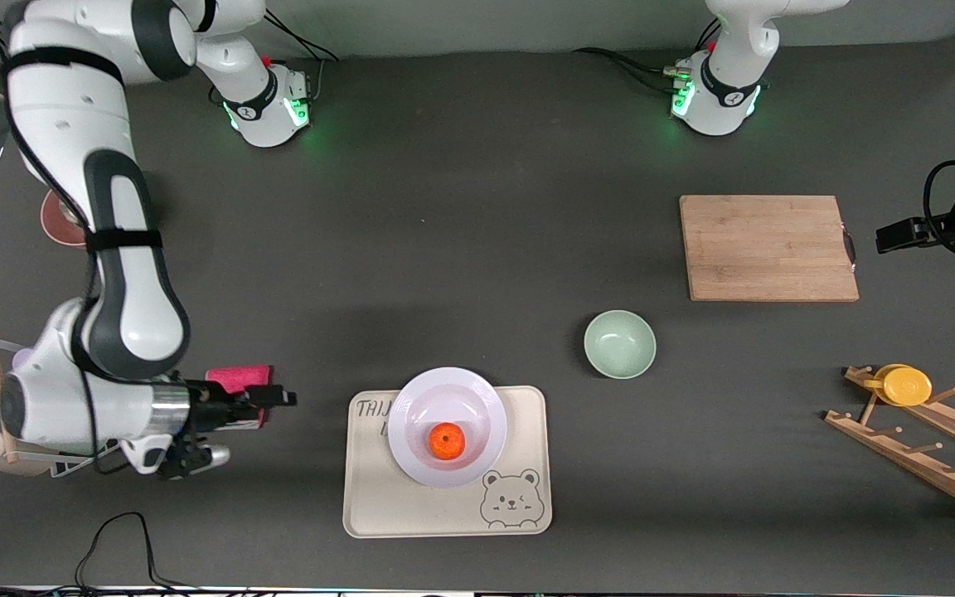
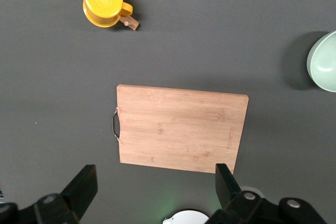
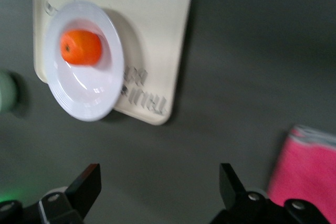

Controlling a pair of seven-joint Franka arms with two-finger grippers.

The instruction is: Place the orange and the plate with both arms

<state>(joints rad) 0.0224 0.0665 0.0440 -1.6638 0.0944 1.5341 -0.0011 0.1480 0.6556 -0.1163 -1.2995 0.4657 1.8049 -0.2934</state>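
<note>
Low in the middle of my front view sits the orange, resting in the hollow of the plate. That plate lies on the cream tray with the bear drawing, overhanging the tray's upper edge a little. In the right wrist view I see the same stack at the upper left of the frame: orange in plate on tray.

Outward from there, a mint-green bowl stands up and to the right of the tray, apart from it, and a wooden cutting board lies farther up toward the right edge. At lower right a wooden rack carries a yellow cup.

My right gripper hangs at lower left of the front view, over bare table beside a pink cloth, fingers spread wide and holding nothing. My left gripper waits at the right edge, above the cutting board's edge in its wrist view, jaws wide apart and empty.
</note>
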